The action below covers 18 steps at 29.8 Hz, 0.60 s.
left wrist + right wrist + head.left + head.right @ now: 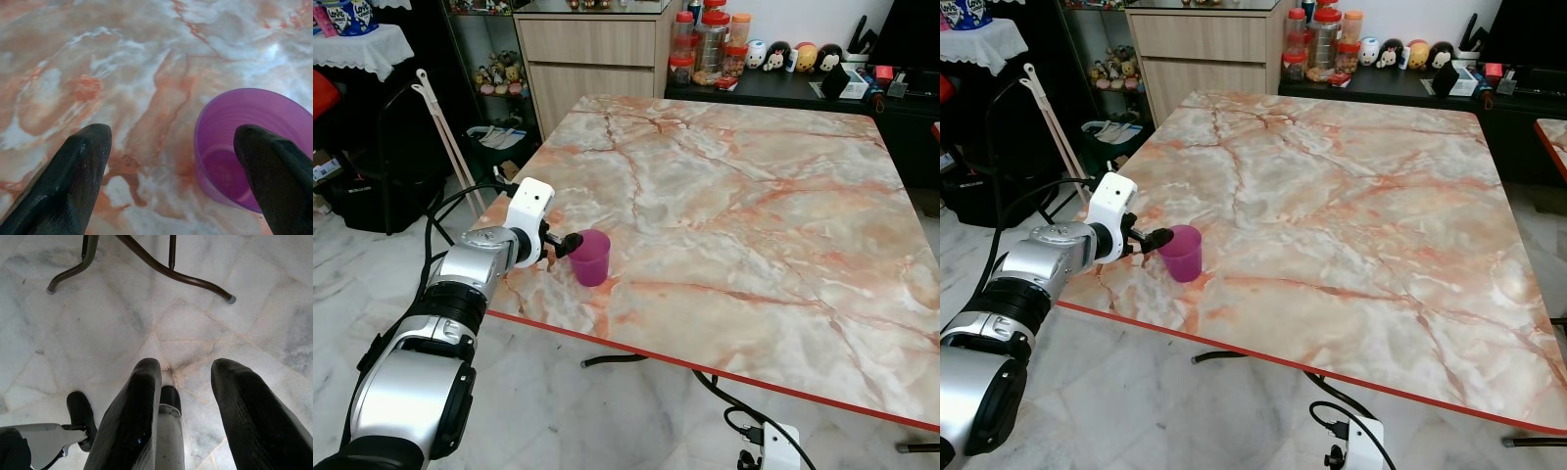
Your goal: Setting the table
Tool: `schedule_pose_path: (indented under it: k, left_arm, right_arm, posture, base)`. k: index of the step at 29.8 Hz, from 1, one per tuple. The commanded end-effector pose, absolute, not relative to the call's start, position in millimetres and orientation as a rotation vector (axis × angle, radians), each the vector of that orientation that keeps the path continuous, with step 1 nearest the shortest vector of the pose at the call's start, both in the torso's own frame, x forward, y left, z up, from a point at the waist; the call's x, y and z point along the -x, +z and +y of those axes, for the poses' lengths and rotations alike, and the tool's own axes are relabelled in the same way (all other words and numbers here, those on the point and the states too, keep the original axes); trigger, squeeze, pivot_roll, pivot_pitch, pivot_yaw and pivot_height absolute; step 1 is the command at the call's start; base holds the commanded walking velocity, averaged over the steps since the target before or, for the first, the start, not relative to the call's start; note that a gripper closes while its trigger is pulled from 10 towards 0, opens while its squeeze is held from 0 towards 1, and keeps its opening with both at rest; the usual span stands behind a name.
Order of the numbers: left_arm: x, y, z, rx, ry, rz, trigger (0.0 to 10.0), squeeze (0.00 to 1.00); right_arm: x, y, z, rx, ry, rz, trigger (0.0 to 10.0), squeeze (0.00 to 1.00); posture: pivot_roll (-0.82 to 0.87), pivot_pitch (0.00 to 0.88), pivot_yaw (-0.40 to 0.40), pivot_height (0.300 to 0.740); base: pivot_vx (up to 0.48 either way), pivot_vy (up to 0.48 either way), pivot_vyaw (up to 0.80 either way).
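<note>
We've got the left gripper (171, 166) spread apart, one finger (276, 178) against the purple cup (591, 257), upright near the table's (754, 196) front-left edge. Right gripper (188, 418) hangs parted over the floor (98, 323).

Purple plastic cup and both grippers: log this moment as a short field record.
cup: purple plastic cup, upright and empty, near the marble table's left front corner
surface: pink-veined marble table with red edge
left gripper: at the cup's left side, fingers open, one finger at the rim; cup not clamped
right gripper: hangs idle below the table edge, fingers open, pointing at the marble-tile floor
task state: only the cup is on the table
</note>
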State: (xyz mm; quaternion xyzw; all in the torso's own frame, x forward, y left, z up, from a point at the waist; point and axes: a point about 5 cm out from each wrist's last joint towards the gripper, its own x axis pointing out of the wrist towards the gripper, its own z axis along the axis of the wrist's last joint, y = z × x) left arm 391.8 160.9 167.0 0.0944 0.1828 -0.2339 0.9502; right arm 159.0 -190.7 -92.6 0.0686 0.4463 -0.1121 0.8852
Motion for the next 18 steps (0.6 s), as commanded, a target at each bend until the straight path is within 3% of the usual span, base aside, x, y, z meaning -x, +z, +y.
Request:
schedule_pose_path:
  k: [1, 13, 14, 15, 16, 18]
  left_arm:
    - [-392.5, 168.1, 159.7, -0.223, -0.492, 0.379, 10.0, 0.00]
    - [-389.4, 163.9, 154.9, -0.230, -0.548, 0.394, 10.0, 0.00]
    - [-389.3, 163.7, 154.7, -0.229, -0.548, 0.395, 9.6, 0.00]
    - [-388.9, 162.9, 153.7, -0.230, -0.556, 0.398, 4.9, 0.00]
    - [-388.5, 162.0, 152.5, -0.230, -0.565, 0.402, 2.9, 0.00]
    - [-388.3, 161.7, 152.2, -0.230, -0.567, 0.404, 2.8, 0.00]
  right_arm:
    - [-158.2, -93.1, -189.8, -0.152, -0.246, 0.931, 10.0, 0.00]
    - [-157.8, -93.3, -189.6, -0.154, -0.249, 0.932, 10.0, 0.00]
    - [-157.9, -93.3, -189.4, -0.155, -0.248, 0.931, 10.0, 0.00]
    - [-157.9, -93.3, -189.2, -0.155, -0.248, 0.931, 10.0, 0.00]
    - [-157.9, -93.3, -189.0, -0.156, -0.247, 0.931, 10.0, 0.00]
    - [-157.9, -93.3, -188.9, -0.157, -0.247, 0.931, 10.0, 0.00]
  posture:
    - [-0.01, 0.000, 0.052, 0.740]
    - [0.00, 0.000, 0.053, 0.740]
    - [-0.01, 0.000, 0.054, 0.740]
    - [0.00, 0.000, 0.054, 0.740]
    - [-0.01, 0.000, 0.054, 0.740]
    - [-0.01, 0.000, 0.055, 0.740]
  base:
    - [0.000, 0.000, 0.00]
    - [0.000, 0.000, 0.00]
    - [0.000, 0.000, 0.00]
    - [0.000, 0.000, 0.00]
    - [0.000, 0.000, 0.00]
    - [0.000, 0.000, 0.00]
